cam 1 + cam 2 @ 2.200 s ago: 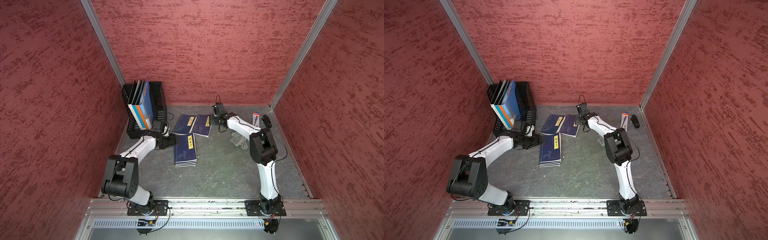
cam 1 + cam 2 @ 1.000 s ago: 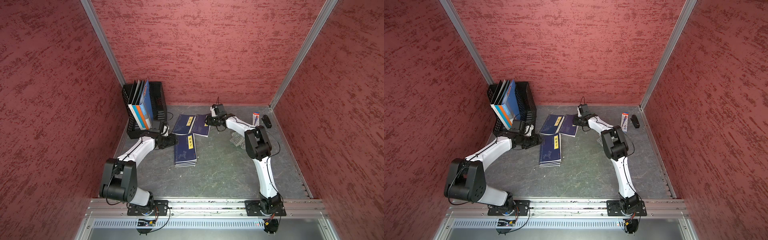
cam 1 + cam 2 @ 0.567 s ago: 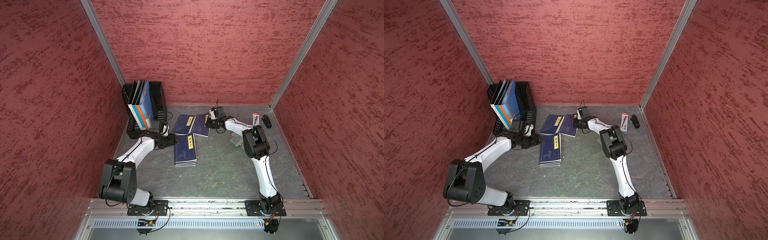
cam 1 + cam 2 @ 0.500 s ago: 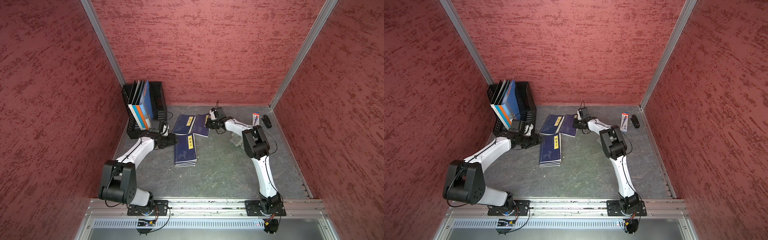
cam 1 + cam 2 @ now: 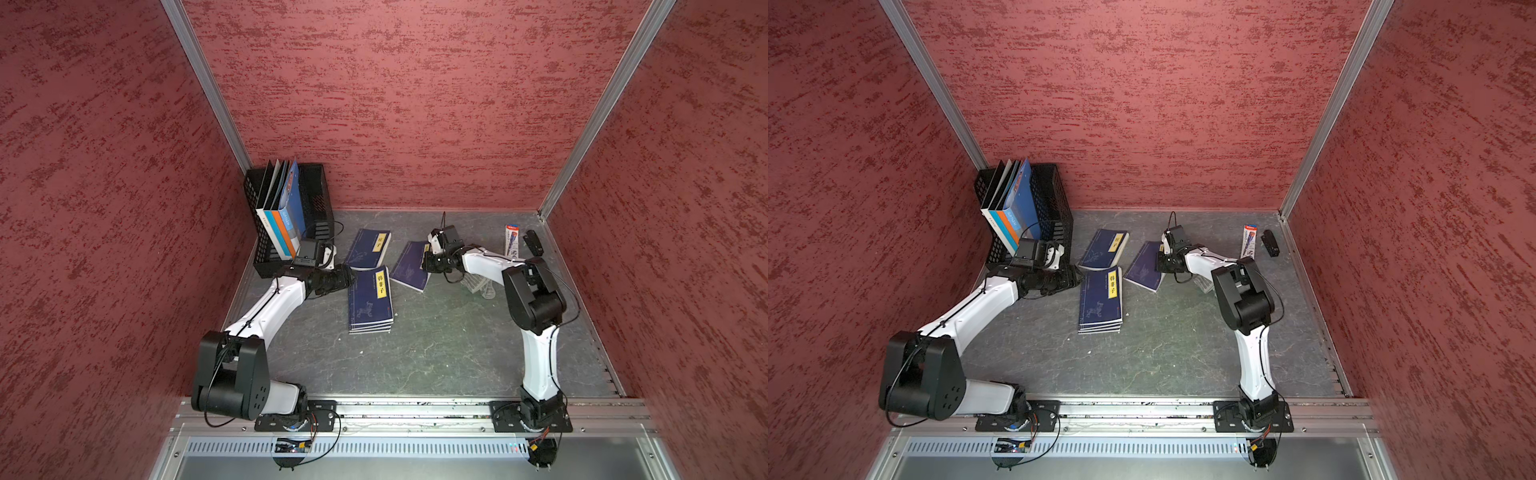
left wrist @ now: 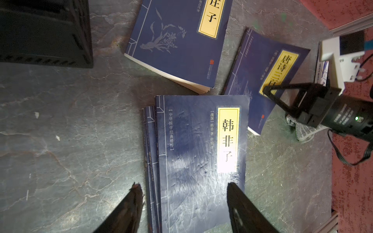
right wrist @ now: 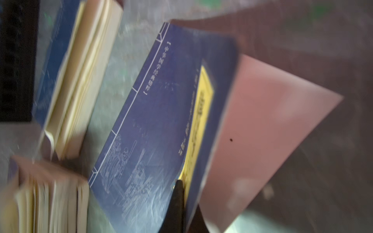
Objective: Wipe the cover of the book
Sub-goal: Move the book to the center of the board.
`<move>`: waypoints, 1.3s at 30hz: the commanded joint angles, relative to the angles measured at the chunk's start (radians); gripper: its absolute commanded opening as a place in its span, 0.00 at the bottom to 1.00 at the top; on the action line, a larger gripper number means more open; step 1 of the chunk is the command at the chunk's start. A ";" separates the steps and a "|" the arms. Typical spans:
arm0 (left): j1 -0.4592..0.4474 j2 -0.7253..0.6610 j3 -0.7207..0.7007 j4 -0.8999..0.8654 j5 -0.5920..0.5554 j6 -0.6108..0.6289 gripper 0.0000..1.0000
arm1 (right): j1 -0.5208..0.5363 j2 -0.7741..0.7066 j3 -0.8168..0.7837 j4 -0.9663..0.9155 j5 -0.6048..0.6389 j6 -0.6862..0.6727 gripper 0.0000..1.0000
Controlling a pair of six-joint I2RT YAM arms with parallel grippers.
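**Bench** [image 5: 436, 353]: grey, stone-veined. On it I count:
- black mesh file basket [image 5: 320, 208], far left corner, with folders [image 5: 282, 208] upright inside
- blue book titled 庄子 [image 5: 368, 249]
- stack of blue books [image 5: 370, 303], 韩非子 on top
- third blue book [image 5: 409, 268], askew beside both
- grey cloth [image 6: 302, 131]
- red-and-white packet [image 5: 511, 239] and small black item [image 5: 533, 243], far right corner

Red textured walls [image 5: 395, 104] w/ alu corner posts [image 5: 208, 83], grey, maybe stone-look floor [image 5: 436, 353], metal rail [image 5: 415, 409] at front
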 commanded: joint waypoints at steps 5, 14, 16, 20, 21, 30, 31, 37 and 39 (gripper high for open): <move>0.002 -0.025 0.006 0.008 0.044 -0.011 0.67 | 0.014 -0.265 -0.301 -0.076 0.057 -0.021 0.00; -0.089 -0.011 0.048 -0.010 0.010 0.003 0.68 | 0.080 -0.541 -0.543 -0.183 0.280 0.134 0.36; -0.131 0.002 0.067 -0.011 -0.007 0.004 0.68 | 0.080 -0.572 -0.554 -0.214 0.374 0.153 0.49; -0.222 0.045 0.118 -0.011 -0.030 0.004 0.68 | 0.078 -0.558 -0.554 -0.182 0.395 0.157 0.57; -0.246 0.059 0.132 -0.011 -0.039 0.002 0.68 | 0.079 -0.543 -0.552 -0.160 0.388 0.157 0.58; -0.407 0.208 0.208 0.037 -0.063 -0.033 0.68 | 0.070 -0.473 -0.533 0.016 0.277 0.190 0.56; -0.422 0.227 0.217 0.041 -0.061 -0.034 0.68 | 0.068 -0.459 -0.528 0.019 0.278 0.187 0.55; -0.504 0.350 0.298 0.015 -0.085 -0.050 0.68 | 0.057 -0.372 -0.520 0.064 0.290 0.182 0.36; -0.516 0.369 0.305 0.026 -0.083 -0.063 0.68 | 0.051 -0.341 -0.504 0.061 0.308 0.177 0.33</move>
